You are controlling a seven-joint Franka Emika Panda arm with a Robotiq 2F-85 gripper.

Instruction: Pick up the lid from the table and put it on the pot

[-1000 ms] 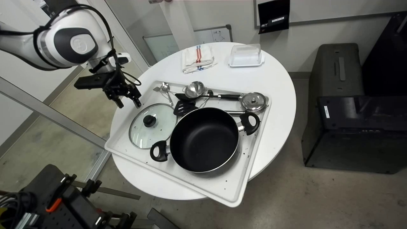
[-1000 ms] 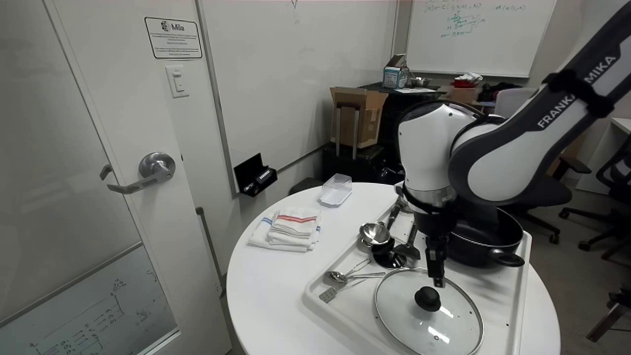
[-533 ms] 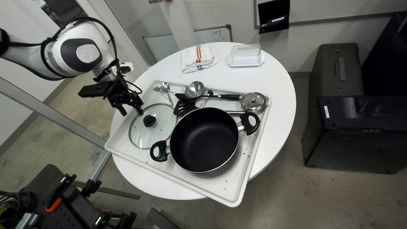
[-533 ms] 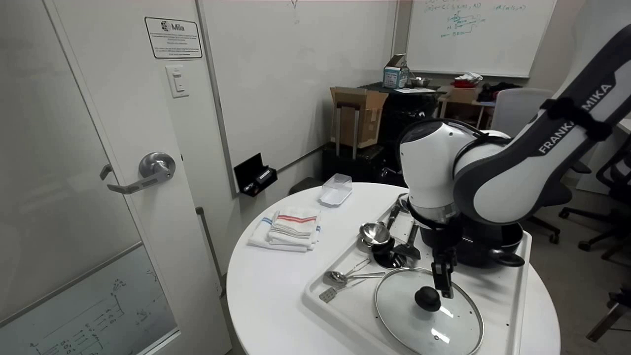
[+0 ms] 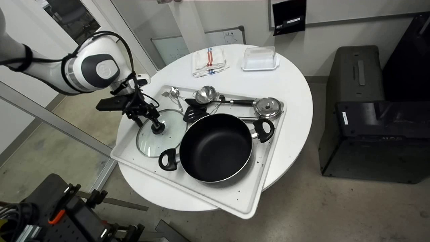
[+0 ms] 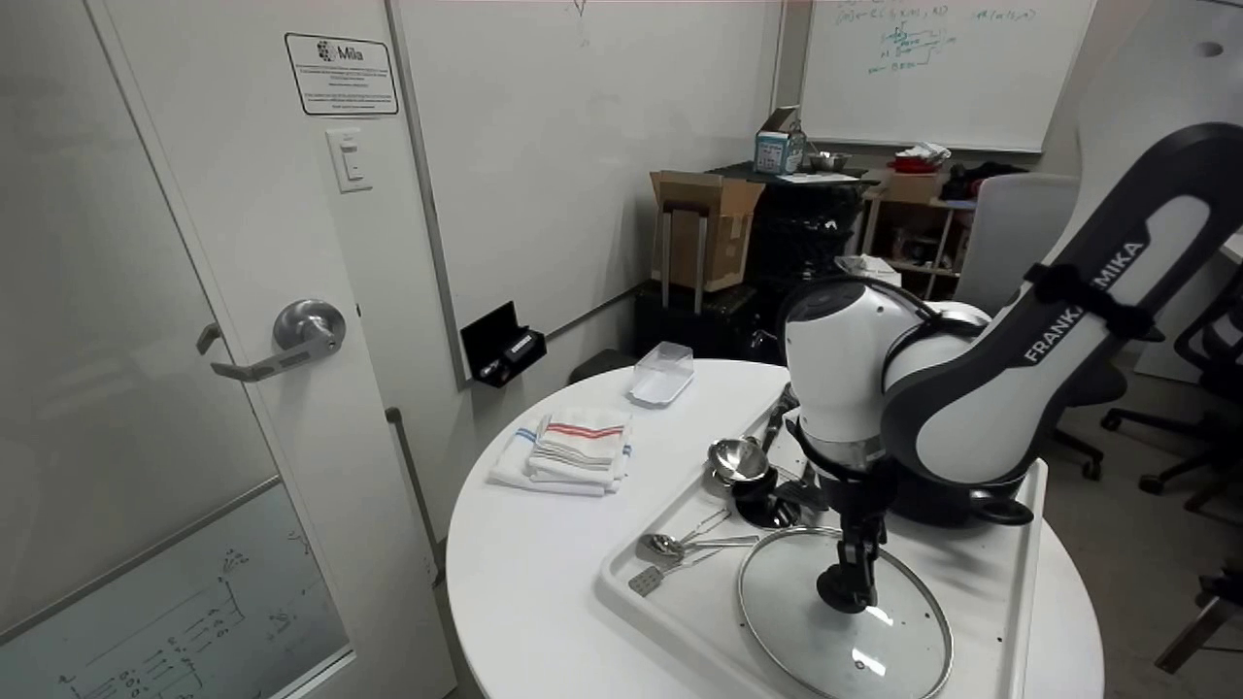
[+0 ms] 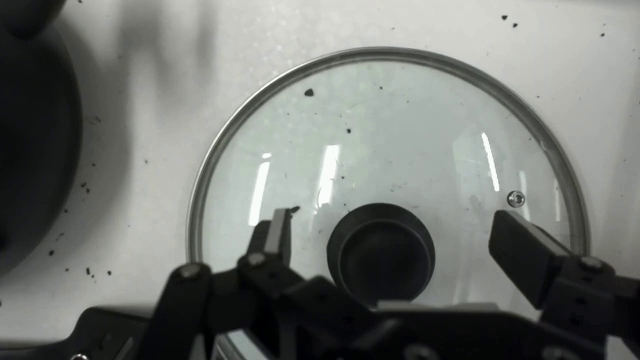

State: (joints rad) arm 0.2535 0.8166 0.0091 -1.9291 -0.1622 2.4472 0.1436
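Two jaws stand spread, one each side of the knob [image 7: 381, 255] of the lid [image 7: 400, 150]; the wrist view shows us a gap on either side, so the gripper [image 7: 391, 230] pinches nothing. The knob is round, with no long axis to match, and we judge that closing on it comes next. The lid lies on the white tray [image 5: 231, 200], itself resting on the table [image 5: 295, 87]. We find the pot [image 5: 216, 148] just right of the lid in an exterior view. Its handle [image 5: 172, 159], at the pot's lower left, overlaps the lid's rim to our eye; we cannot tell whether they touch. The spatula [image 5: 193, 115] lies close by the rim's upper right, so we would lift straight up before moving across.
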